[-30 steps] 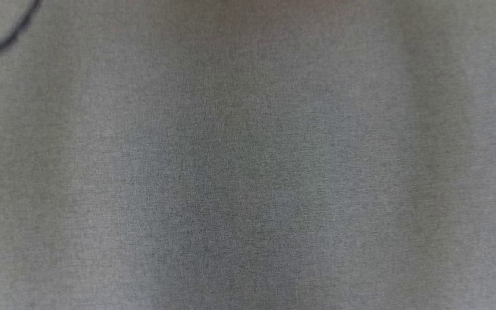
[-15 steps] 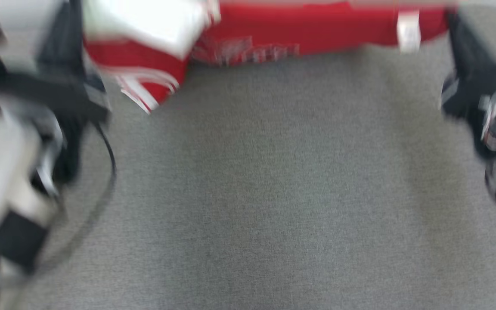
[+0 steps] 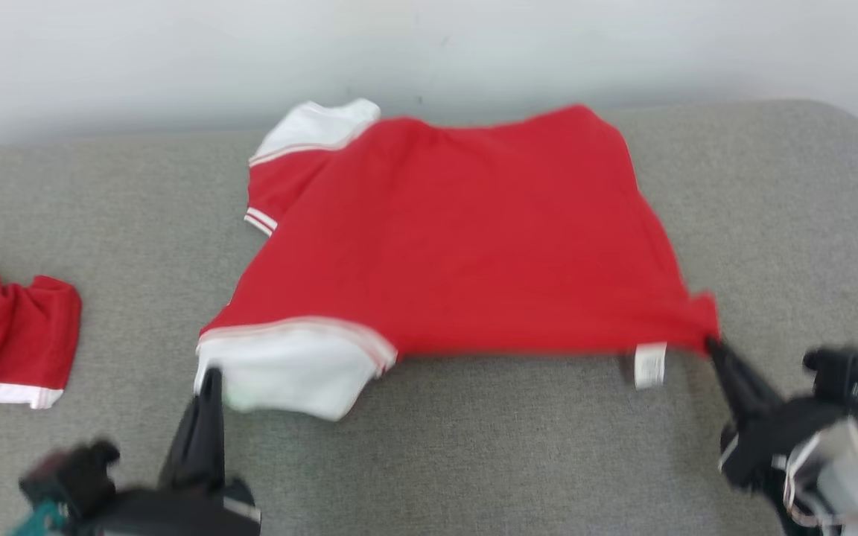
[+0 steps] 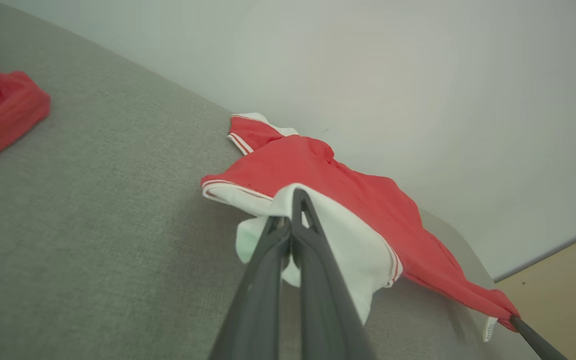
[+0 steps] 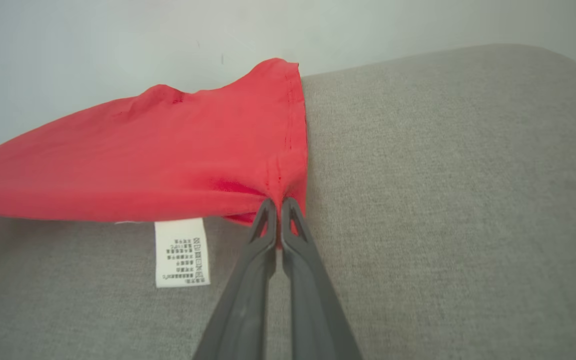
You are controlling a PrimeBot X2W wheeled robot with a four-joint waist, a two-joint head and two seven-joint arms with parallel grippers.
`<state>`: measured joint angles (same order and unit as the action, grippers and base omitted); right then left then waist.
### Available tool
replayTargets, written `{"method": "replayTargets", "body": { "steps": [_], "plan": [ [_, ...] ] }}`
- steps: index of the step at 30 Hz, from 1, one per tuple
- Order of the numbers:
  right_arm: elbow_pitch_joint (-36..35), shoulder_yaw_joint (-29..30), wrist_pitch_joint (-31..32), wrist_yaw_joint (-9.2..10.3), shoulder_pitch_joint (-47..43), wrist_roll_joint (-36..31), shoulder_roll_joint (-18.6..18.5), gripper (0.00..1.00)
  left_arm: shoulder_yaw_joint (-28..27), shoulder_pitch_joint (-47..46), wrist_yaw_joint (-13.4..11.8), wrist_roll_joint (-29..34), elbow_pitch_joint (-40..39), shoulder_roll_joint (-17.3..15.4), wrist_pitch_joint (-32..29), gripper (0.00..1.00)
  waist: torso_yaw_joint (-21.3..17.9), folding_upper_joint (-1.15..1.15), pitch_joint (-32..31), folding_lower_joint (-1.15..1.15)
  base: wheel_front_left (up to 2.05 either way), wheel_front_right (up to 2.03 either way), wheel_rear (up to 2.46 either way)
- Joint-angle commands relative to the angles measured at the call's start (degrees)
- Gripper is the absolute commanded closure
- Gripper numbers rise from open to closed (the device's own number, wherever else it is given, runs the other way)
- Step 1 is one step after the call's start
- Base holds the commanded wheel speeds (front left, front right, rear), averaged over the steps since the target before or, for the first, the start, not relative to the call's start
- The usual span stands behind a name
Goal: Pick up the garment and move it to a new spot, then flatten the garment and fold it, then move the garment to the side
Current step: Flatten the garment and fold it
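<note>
A grey padded surface [image 3: 474, 461] meets the pale wall. The red-and-white garment [image 3: 459, 238] stretches across its middle, its near edge raised. Another red cloth [image 3: 12, 327] lies far left. The left tool [image 3: 211, 376] pinches the white sleeve and the right tool [image 3: 712, 346] pinches the hem corner by the label [image 3: 650, 365].

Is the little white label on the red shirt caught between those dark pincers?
No, the white label hangs free beside the right gripper, which is shut on the corner of the red shirt.

left hand [image 3: 210, 374]: pinched shut, low left | right hand [image 3: 710, 344]: pinched shut, low right
</note>
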<state>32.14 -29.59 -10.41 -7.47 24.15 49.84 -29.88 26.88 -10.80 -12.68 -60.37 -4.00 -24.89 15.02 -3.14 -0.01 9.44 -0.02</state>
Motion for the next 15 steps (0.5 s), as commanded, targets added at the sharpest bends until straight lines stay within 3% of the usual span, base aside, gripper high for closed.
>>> {"method": "replayTargets", "body": {
  "steps": [1,4,15],
  "plan": [
    [-0.3,0.3,0.2,-0.06,-1.8,-1.0,0.4,1.0,-1.1,2.0,-0.3,0.6,-0.2,0.3,0.2,1.0,0.6,0.01,-1.6,0.02,0.0,0.0,0.0],
    [-0.9,3.1,1.1,-0.06,-9.0,-3.6,1.6,1.0,-0.3,10.0,0.1,1.5,1.2,1.5,0.1,1.0,1.7,0.01,-3.0,0.02,0.0,0.0,0.0],
    [-6.5,13.9,6.9,-0.06,-24.8,-10.3,5.8,1.0,-0.5,19.3,1.3,-0.1,8.1,5.3,0.2,1.0,3.1,0.01,-6.4,0.02,0.0,0.0,0.0]
  ]
}}
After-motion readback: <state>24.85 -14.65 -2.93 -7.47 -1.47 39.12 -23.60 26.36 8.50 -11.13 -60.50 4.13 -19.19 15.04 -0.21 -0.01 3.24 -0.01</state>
